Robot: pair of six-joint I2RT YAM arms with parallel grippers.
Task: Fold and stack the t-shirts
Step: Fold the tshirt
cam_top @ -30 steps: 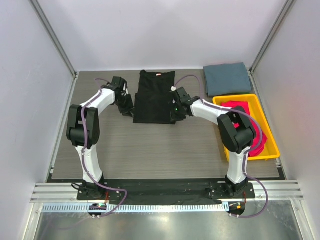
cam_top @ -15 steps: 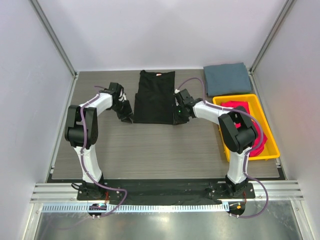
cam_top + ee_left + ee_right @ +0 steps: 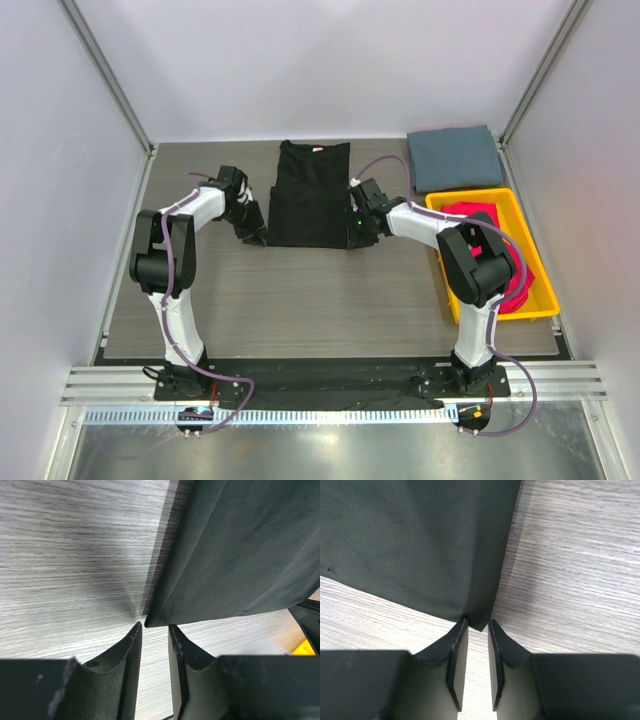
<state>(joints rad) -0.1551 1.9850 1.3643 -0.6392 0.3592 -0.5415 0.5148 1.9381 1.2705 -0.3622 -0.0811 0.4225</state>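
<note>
Holding nothing with left tool [image 3: 154,630] or right tool [image 3: 477,625], both parted only narrowly. Just at their tips, on the desk [image 3: 300,290]: near corners of the black t-shirt [image 3: 310,195]. Danger of catching only one layer through a shallow bite, then dropping it. Visible from wrists only: layer edges; from above only: grey-blue t-shirt [image 3: 455,157], beyond right tool.

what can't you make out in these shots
top view: red shirts in the tray, part hidden by the right arm; count unclear
top view: black shirt neck label too small to read
wrist views: most of that shirt cut off by frame edges
</note>
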